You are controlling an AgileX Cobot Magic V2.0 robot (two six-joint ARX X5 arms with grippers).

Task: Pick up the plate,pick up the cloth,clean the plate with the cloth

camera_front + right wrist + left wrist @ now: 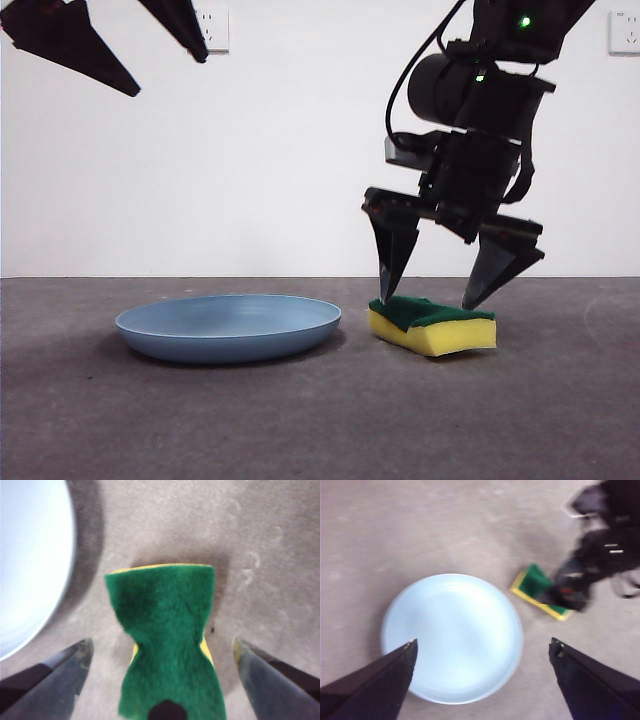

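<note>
The light-blue plate (228, 326) lies flat on the grey table (300, 420), right way up, and serves well as the landmark for everything else. Just beside it, apart from its rim by a narrow strip of bare table, rests the cloth (432, 325), in fact a thick yellow sponge lying with its dark green scouring face upward. The right gripper (440, 290) hangs directly over that sponge with its jaws spread wide, one tip close to the sponge edge nearer the plate and the other over the far edge; the front view leaves it unclear whether either tip touches the foam. In the right wrist view the green face fills the space between the two parted jaws, which suggests the arm straddled the sponge across its shorter span before letting go, so this looks like the retreat from the sponge rather than a grasp about to be made. The left gripper (482, 650) is high above the plate, well clear of it, jaws also wide apart; its wrist view looks straight down on the plate, roughly centred between the jaws, a likely retreat after setting down the plate. Both things have been handled and put down again, so the cleaning step lies behind. The plate's shallow smooth rim may prove a slippery hold.
</note>
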